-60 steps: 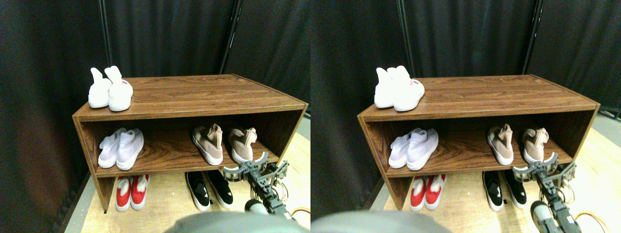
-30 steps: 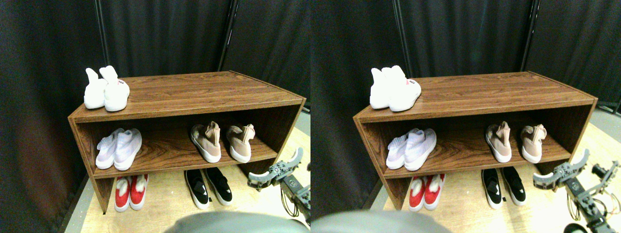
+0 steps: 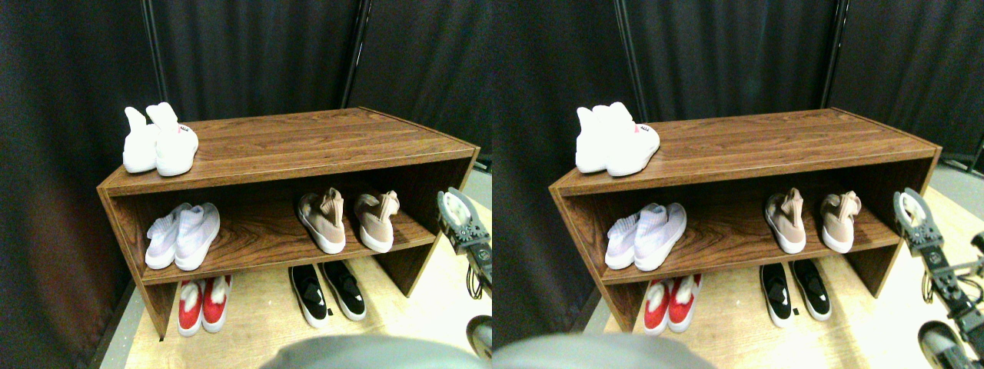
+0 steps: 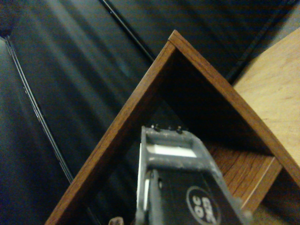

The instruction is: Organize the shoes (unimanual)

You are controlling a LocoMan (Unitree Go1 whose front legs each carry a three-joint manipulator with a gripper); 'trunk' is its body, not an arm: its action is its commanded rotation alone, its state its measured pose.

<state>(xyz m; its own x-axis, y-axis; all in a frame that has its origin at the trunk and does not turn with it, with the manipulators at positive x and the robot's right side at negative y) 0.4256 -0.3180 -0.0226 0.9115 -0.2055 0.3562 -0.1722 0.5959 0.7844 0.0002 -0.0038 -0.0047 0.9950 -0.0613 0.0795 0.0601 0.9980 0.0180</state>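
Plainly the right gripper [image 3: 459,221] sits at the right edge of the frame, clear of the shelf unit [image 3: 292,154] and carrying nothing — whether its jaws are wide or narrow I cannot tell. The beige shoes [image 3: 348,220] stand side by side, slightly apart, on the middle shelf, right of centre. Judging by that, the organizing looks essentially done — little remains.

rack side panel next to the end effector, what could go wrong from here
The end effector hangs close outside the rack's right side panel; swinging back in could clip that panel or the shelf edge. The beige shoes sit toes-out near the middle shelf's front edge, so a stray nudge could tip one onto the floor.
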